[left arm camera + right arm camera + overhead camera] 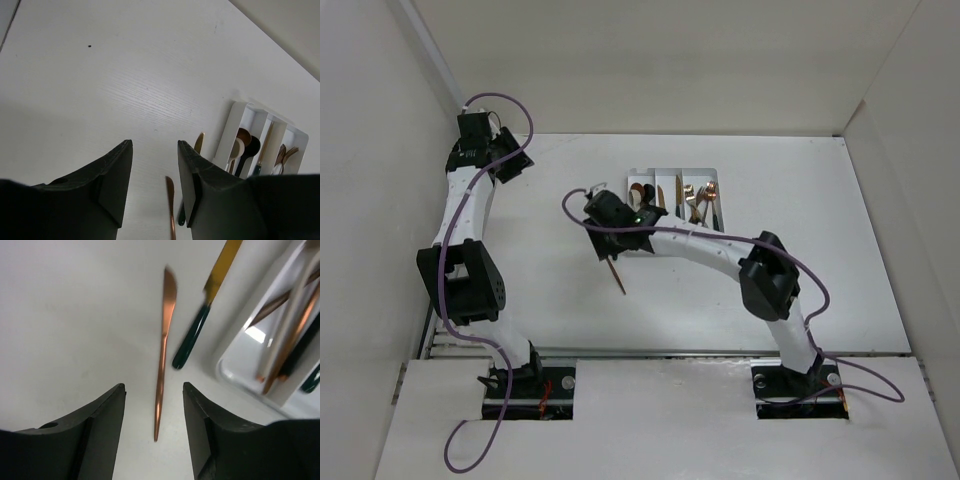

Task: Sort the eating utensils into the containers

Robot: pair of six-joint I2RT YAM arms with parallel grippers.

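Fingers spread, the right hand (153, 390) hovers over the slim copper knife (162, 340) lying on the table (75, 315) beneath it, white tray (227, 372) close at its side; a clean pick probably needs a straight descent centred on the handle, clear of the green-handled knife (192, 335).
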